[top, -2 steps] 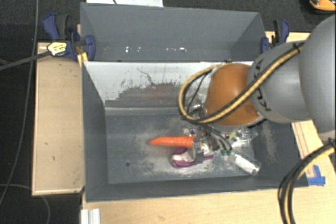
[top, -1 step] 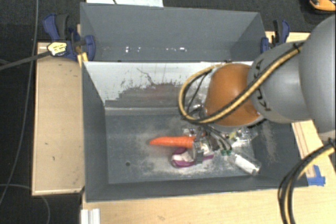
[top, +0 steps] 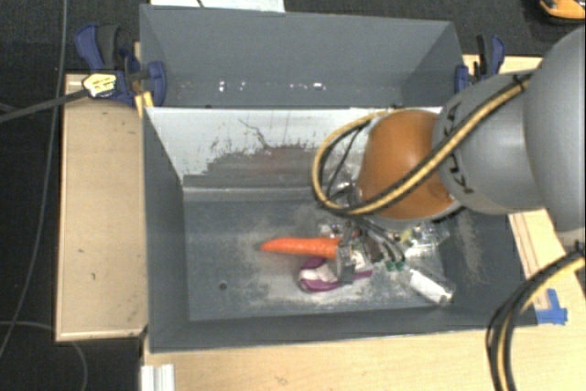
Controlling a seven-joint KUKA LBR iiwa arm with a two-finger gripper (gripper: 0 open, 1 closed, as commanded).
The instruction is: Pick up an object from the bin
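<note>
Lying on the floor of the grey sheet-metal bin [top: 220, 288], view-left of ctr, is an orange tapered carrot-shaped piece [top: 295, 245]. Just below-right of it a purple curved piece [top: 319, 281] is resting. The gripper [top: 348, 259] is hanging low over the spot where these two are meeting, at the carrot piece's right end; whether it is spread, pressed shut or pinching either cannot be told, w/ cables & wrist hiding it. Further right, a small green bit [top: 396, 266] and a white stubby cylinder [top: 428, 287] are lying near the bin's front-right corner. The orange dome-shaped wrist cover [top: 403, 162] is sitting above them.
</note>
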